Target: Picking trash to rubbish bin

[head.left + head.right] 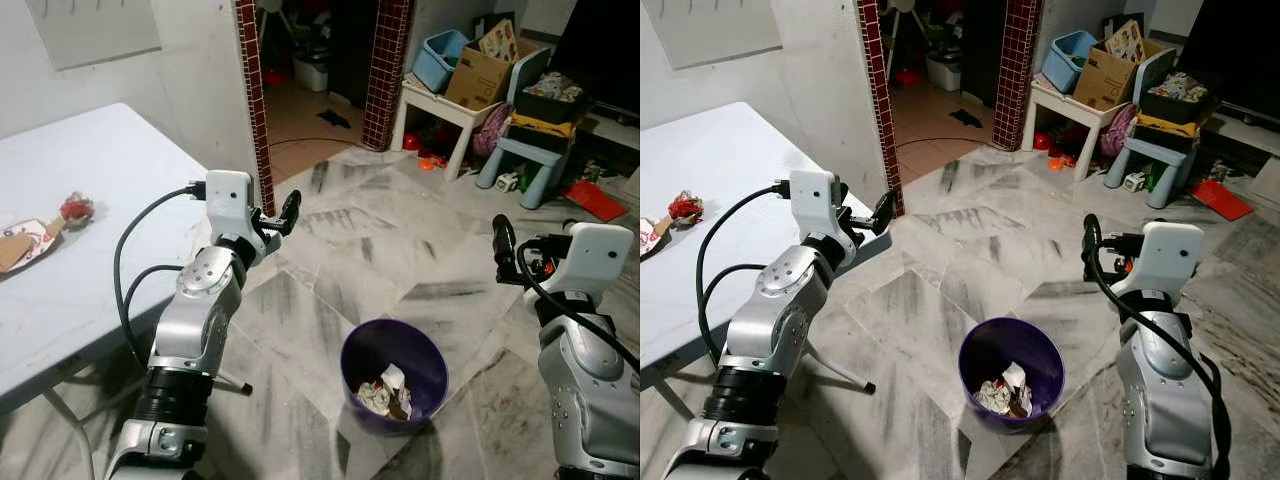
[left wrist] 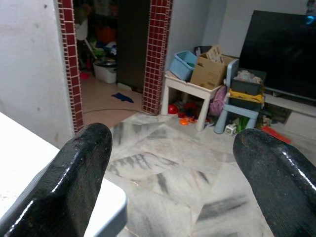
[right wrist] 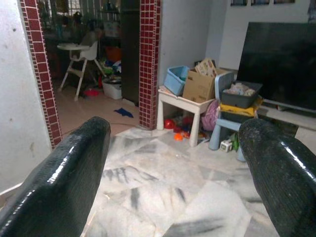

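A purple rubbish bin stands on the marble floor between my two arms, with crumpled paper trash lying in it. On the white table at my left lie a red crumpled wrapper and a flat paper piece with brown scraps. My left gripper is raised beside the table's corner, open, nothing between its fingers. My right gripper is held up to the right of the bin, open and empty too.
A doorway with red-tiled pillars lies ahead. At the back right stand a small white table with a blue tub and a cardboard box, a blue child's chair and toys on the floor. A table leg angles toward the bin.
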